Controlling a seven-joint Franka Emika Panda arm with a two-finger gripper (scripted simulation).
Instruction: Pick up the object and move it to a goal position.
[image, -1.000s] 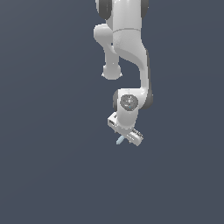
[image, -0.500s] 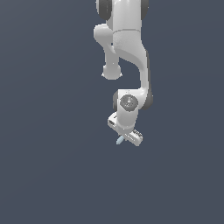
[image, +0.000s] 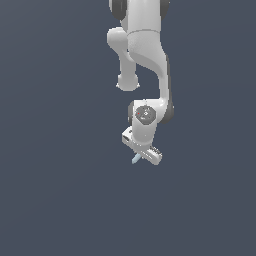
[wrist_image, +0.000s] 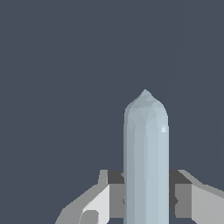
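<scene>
The object (image: 135, 159) is a small pale blue-grey rod whose end pokes out from under the white gripper (image: 140, 153) in the exterior view. In the wrist view the object (wrist_image: 145, 131) fills the middle as a tall rounded stick, and the gripper (wrist_image: 146, 197) is shut on it, with a grey finger (wrist_image: 103, 197) against one side and a second finger on the other. The rod's upper end is hidden behind the hand in the exterior view. The arm reaches down from the top of the exterior view, wrist bent over the rod.
A plain dark blue-grey surface (image: 60, 190) surrounds the arm on all sides. The white arm links (image: 145, 45) are the only other thing in view.
The gripper and the rod in it have shifted very slightly upward in the exterior view. The grip looks the same.
</scene>
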